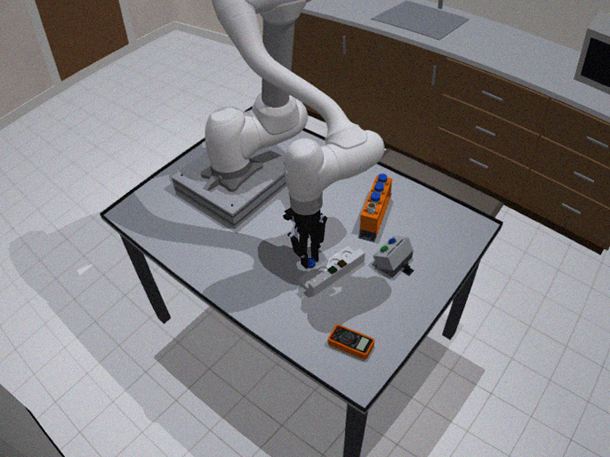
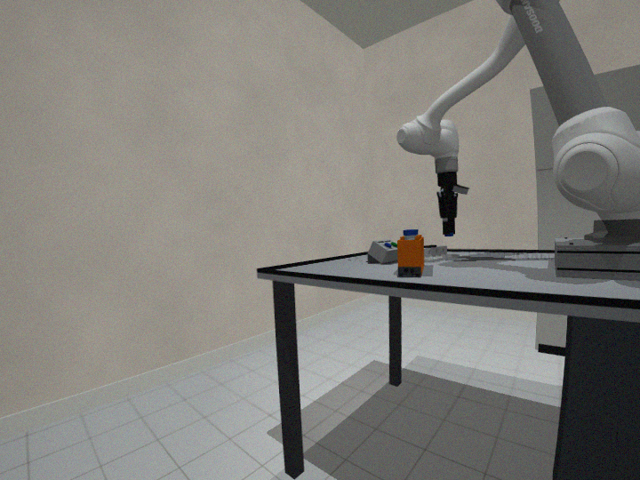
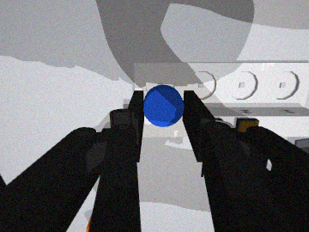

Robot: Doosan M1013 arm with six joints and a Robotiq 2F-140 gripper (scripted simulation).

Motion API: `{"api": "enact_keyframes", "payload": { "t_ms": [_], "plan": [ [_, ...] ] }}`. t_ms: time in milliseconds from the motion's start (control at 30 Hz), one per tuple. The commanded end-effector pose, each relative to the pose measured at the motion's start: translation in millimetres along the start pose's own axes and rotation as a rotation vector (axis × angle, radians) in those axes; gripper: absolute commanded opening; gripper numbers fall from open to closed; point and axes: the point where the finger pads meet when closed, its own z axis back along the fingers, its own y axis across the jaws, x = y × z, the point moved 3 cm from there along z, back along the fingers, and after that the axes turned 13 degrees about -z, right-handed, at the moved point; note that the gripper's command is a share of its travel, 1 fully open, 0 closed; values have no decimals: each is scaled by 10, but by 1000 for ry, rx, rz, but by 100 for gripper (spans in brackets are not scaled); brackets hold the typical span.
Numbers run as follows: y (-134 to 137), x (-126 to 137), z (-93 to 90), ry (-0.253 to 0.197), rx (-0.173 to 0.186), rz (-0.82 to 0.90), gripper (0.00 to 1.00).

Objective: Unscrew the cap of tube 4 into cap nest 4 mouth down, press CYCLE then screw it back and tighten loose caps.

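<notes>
Step 1: carrying tube 4's cap to its nest.

The gripper (image 3: 163,107) pinches the blue cap (image 3: 163,106), hanging above the cap tray (image 1: 318,282), well apart from the decapping station (image 1: 375,209); next, I judge, lower it mouth-down into nest 4.

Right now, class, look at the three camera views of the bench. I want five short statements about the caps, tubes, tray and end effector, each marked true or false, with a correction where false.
1. The end effector grips a blue cap. True.
2. All four tubes in the orange station wear caps. False: three are capped; the tube nearest the keys is open.
3. The cap already sits in a nest of the tray. False: the exterior view shows it held above the table.
4. A meter lies near the table's front edge. True.
5. The end effector is over the key housing. False: it hangs by the tray's end.
</notes>
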Motion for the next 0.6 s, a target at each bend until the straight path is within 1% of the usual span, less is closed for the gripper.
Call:
{"api": "enact_keyframes", "payload": {
  "t_ms": [0, 367, 400, 567],
  "plan": [
    [1, 6, -98, -1, 0, 0, 30],
    [0, 8, -648, -1, 0, 0, 30],
    [0, 8, -678, -1, 0, 0, 30],
    [0, 8, -678, -1, 0, 0, 30]
  ]
}}
